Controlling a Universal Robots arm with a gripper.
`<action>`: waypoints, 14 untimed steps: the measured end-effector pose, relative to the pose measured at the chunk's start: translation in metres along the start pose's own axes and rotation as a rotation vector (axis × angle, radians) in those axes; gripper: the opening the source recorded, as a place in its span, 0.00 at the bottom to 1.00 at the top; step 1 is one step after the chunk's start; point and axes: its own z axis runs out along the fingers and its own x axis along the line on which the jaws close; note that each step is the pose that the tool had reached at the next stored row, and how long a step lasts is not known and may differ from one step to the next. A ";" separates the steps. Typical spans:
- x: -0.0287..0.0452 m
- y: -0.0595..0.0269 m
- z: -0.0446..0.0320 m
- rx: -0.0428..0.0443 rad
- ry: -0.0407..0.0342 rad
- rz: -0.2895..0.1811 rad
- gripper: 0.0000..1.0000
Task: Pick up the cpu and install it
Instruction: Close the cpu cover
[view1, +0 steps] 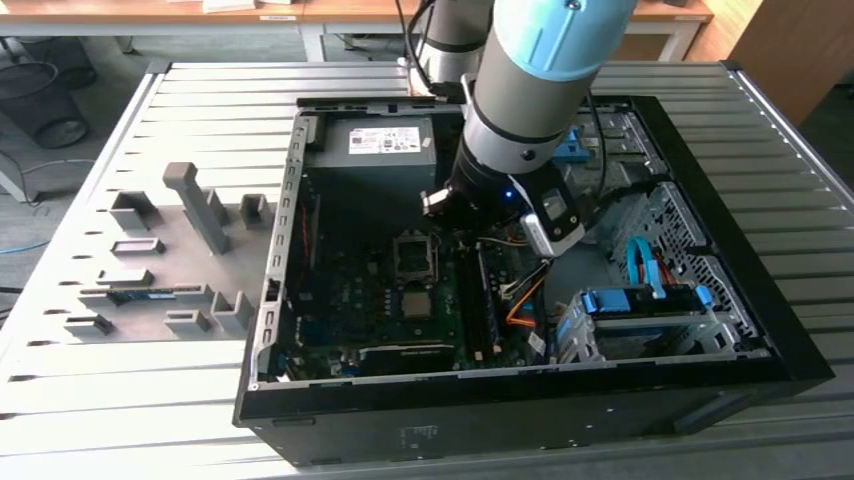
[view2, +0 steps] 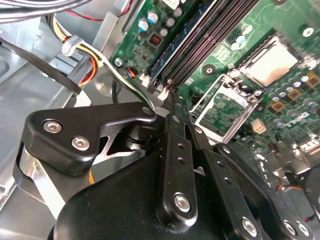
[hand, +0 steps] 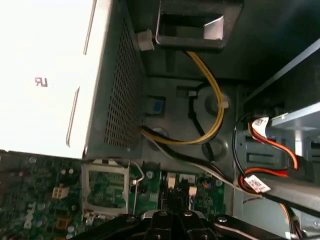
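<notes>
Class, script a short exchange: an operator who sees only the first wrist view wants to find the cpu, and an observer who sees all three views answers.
Operator: I see the frame beside the power supply. Where is the cpu?
Observer: In the second wrist view the cpu lies flat, silver top up, beyond the frame from the gripper.
Operator: Is the gripper touching it?
Observer: No. In the exterior view the arm hangs over the power supply end of the board, with the frame between it and the cpu.
</notes>
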 end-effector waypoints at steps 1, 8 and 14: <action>0.0007 -0.0001 0.0016 -0.0028 -0.0001 -0.001 0.10; 0.0069 0.0021 0.0119 -0.0065 0.0038 -0.025 0.10; 0.0093 0.0053 0.0182 -0.0102 0.0048 -0.040 0.10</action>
